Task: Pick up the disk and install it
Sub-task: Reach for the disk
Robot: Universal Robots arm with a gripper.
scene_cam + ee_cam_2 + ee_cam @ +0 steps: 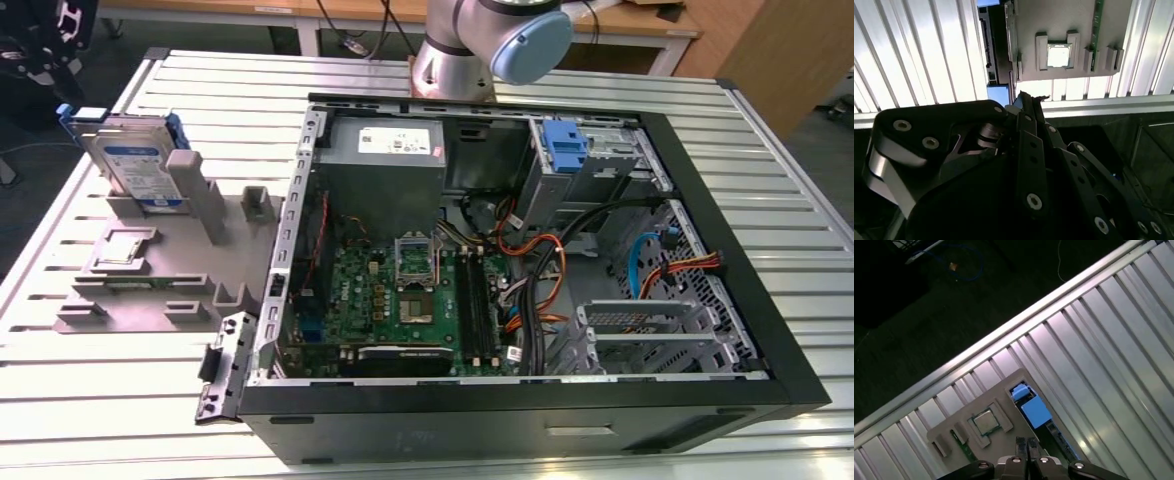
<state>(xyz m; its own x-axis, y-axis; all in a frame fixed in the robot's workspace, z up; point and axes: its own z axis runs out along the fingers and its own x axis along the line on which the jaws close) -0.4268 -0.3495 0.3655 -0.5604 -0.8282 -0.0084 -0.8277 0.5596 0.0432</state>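
Observation:
The disk (pixel 134 165) is a silver drive with a white-and-blue label in a blue carrier. It stands on edge in a grey fixture (pixel 147 275) on the exterior view's left. My black gripper (pixel 38 62) hangs above and a little to the left of it, touching nothing. In both wrist views I look down on the disk's blue carrier (pixel 1031 409) (pixel 998 93). The gripper (pixel 1026 446) (pixel 1021 97) is shut, its fingertips pressed together with nothing between them.
An open black computer case (pixel 747 300) lies in the middle of the ribbed metal table (pixel 160 420), with a drive bay and blue bracket (pixel 567 150) at its far side beside the grey power supply (pixel 387 145). A processor chip (pixel 985 422) rests on the fixture.

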